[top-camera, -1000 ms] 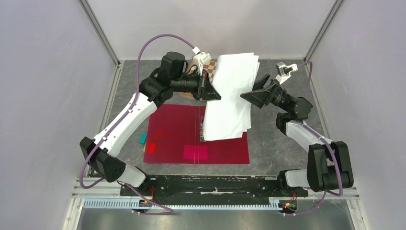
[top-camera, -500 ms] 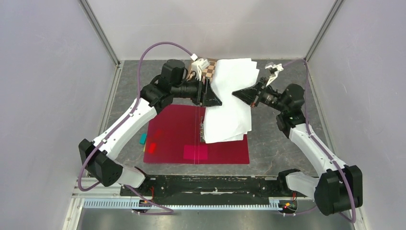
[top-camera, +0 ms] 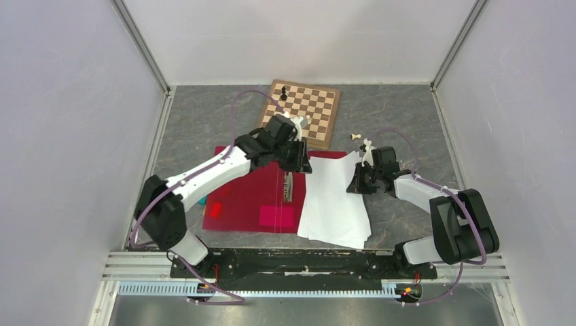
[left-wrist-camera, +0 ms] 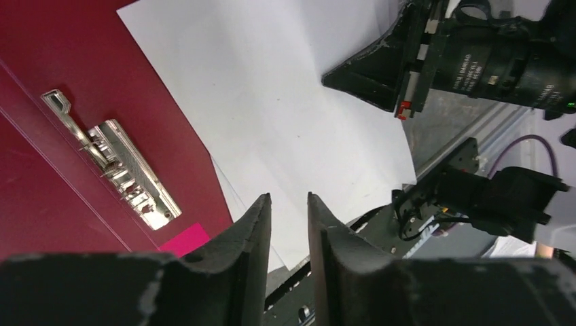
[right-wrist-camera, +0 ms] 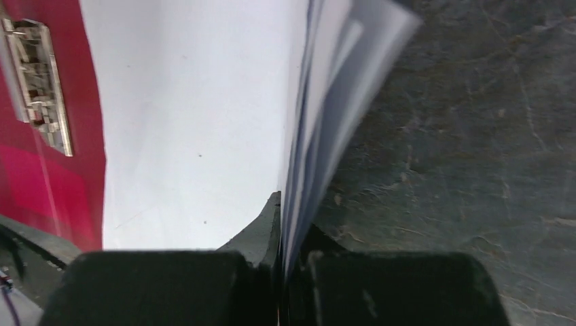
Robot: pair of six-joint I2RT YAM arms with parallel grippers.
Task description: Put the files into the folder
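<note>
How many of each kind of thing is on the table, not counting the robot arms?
Red folder: 1
Stack of white papers: 1 (sheets too close together to count)
Chessboard: 1
Black chess piece: 1
White chess pieces: 2
Total: 6

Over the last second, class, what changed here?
Both arms lowered the paper sheets toward the near edge, onto the right half of the open red folder and the table. The right end effector still grips them; the left end effector seems to have let go. Folder and chessboard stayed put.
</note>
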